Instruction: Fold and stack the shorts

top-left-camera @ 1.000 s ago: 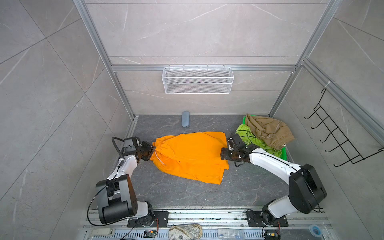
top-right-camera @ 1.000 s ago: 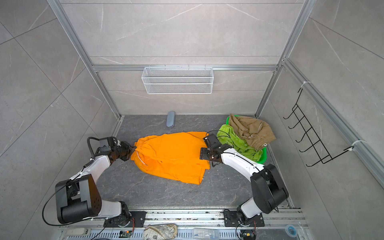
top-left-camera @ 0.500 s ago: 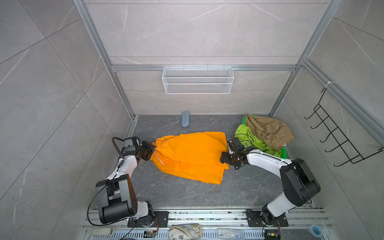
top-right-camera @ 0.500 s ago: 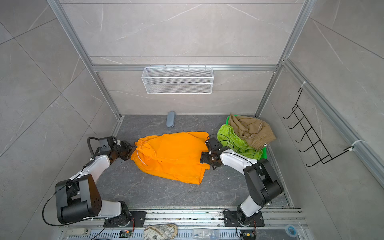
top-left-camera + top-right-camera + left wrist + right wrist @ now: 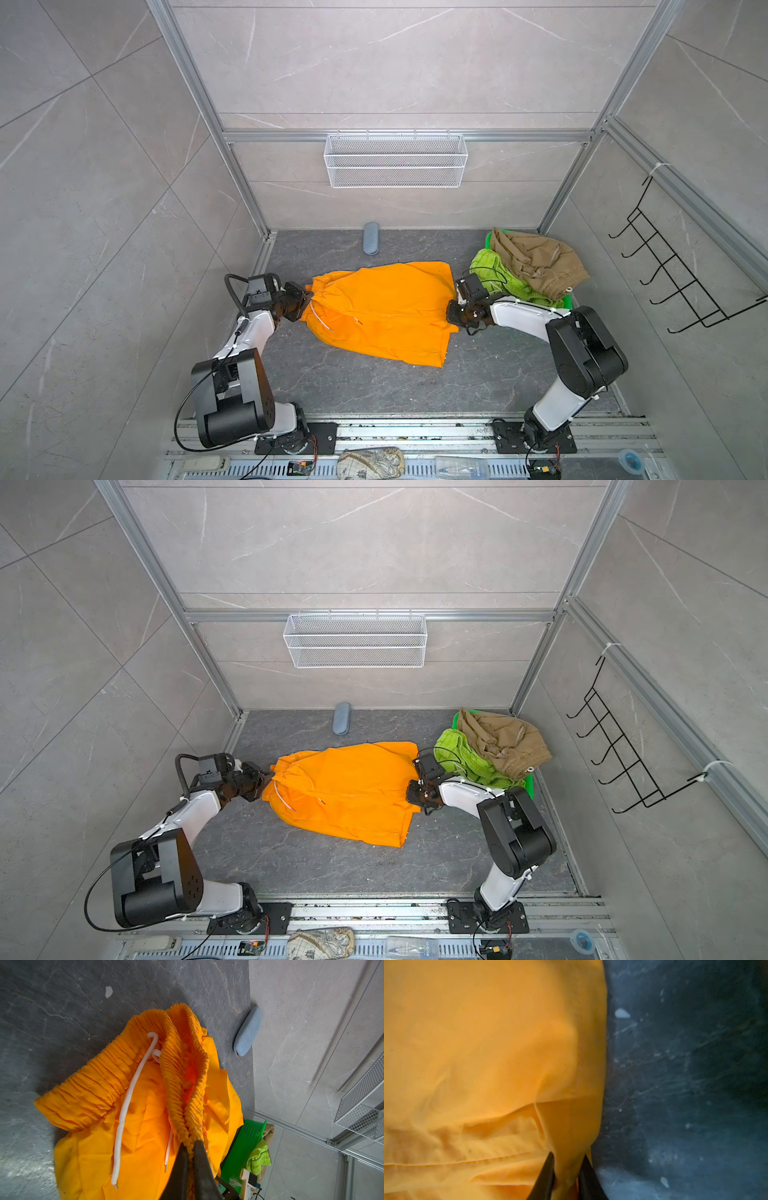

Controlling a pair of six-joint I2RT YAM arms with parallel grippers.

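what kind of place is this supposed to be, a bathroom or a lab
Probably a robot test cell dressed as a bathroom or laundry corner: stone-look wall panels in aluminium framing, a wire basket and hook rack on the walls, and two robot arms bolted to a rail.

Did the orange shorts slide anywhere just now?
No. In a top view the orange shorts lie in the same spot as before, with their far edge just as close to the grey case.

Walls [image 5: 395,75]: were pale grey tile
Floor [image 5: 374,386]: was dark stone under the jaws
Wire shelf [image 5: 395,166]: hung high beyond them
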